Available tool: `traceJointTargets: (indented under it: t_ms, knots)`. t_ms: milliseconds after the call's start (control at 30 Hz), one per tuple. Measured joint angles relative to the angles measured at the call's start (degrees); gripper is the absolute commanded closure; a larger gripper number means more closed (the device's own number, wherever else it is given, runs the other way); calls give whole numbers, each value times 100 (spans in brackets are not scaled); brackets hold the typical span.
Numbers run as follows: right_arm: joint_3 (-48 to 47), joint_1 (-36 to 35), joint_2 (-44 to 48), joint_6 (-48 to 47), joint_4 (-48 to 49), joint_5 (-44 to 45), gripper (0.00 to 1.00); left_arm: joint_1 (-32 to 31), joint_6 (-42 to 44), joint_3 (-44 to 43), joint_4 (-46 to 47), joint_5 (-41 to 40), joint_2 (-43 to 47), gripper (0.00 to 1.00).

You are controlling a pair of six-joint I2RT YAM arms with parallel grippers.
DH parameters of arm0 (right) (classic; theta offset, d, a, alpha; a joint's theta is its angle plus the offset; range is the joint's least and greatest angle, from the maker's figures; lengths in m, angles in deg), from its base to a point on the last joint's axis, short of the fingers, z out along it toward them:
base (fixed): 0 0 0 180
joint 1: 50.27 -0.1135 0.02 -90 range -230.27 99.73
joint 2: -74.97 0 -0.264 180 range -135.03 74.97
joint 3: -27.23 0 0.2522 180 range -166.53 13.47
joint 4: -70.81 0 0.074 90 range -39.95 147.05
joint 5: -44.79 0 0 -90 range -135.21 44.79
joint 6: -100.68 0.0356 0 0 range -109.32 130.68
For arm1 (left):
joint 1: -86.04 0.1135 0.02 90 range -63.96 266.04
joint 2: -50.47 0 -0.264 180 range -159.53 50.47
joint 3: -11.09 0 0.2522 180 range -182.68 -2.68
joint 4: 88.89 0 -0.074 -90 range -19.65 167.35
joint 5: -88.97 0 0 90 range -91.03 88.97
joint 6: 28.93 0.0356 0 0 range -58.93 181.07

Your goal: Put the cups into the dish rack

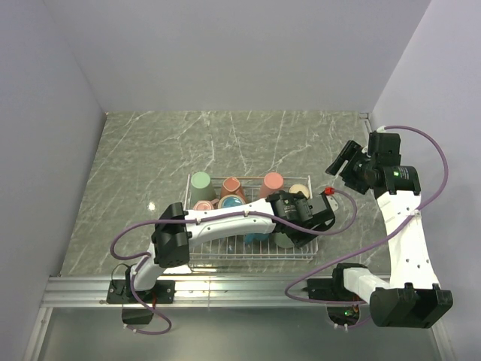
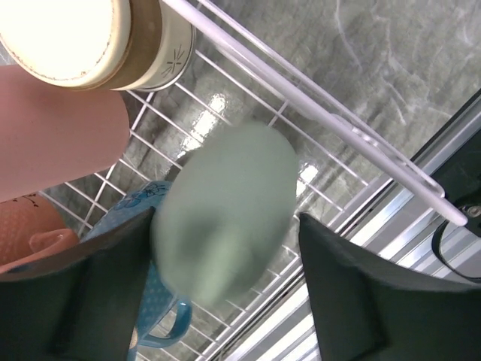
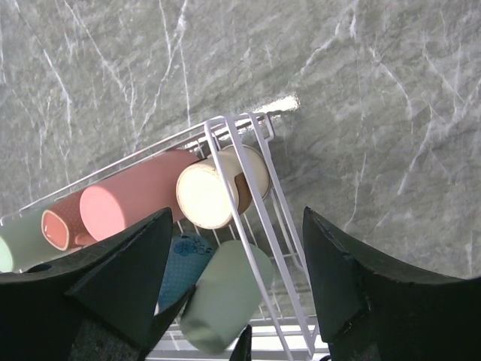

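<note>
left arm (image 1: 218, 218) reaches across to the right, wrist pitched down, left gripper (image 2: 225, 219) jaws spread wide. right arm (image 1: 406, 226) stands raised, wrist bent left, right gripper (image 3: 234, 218) jaws apart too.

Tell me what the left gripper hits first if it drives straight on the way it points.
Most likely the green cup, dead ahead of the left gripper, with the rack floor behind it. Depth is hard to judge.

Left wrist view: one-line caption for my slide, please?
Jaws of the left gripper open either side of a blurred sage green cup over the wire grid of the dish rack.
</note>
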Motion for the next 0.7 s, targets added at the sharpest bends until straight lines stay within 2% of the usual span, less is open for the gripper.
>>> traceJointTargets:
  t_ms: [100,433,700]
  knots:
    - [0,0,0,-4,0,0,23,0,-98,-2,74,-20,0,1]
    - [-2,0,-83,-122,0,55,23,103,-372,-57,385,-52,175,1]
    - [-68,0,-223,-310,11,254,23,831,-575,-35,636,-68,1296,1]
